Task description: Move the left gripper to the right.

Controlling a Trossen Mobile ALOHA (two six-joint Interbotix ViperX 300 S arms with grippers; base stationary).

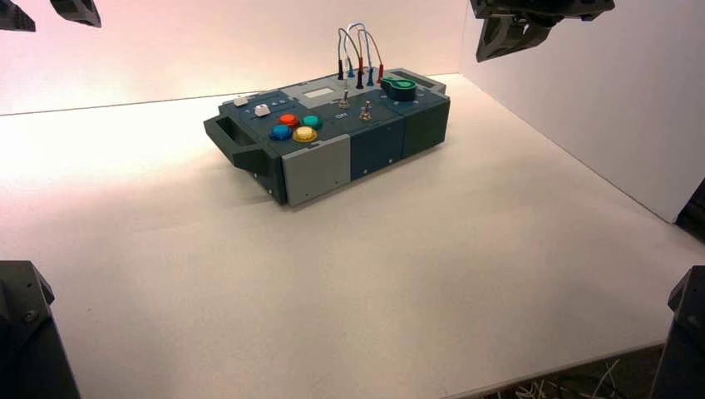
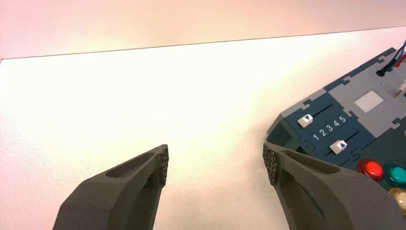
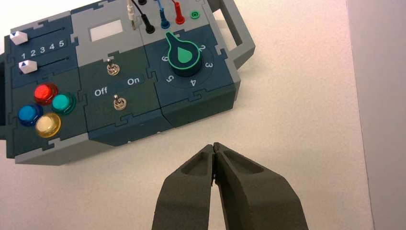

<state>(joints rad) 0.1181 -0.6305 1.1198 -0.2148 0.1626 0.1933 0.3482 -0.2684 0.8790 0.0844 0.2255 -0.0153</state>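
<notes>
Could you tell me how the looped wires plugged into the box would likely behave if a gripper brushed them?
The wires arch thinly above the box, so they would probably flex, not resist. Their plugs sit in sockets, so a firm sideways push might unseat one.

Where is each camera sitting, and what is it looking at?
High view: above and behind the arms, looking down at the box; left gripper and right gripper hang at the top corners.
Left wrist view: on the left arm, looking past its open fingers at the table and sliders.
Right wrist view: on the right arm, over its shut gripper, facing the green knob.
All share the coloured buttons.
</notes>
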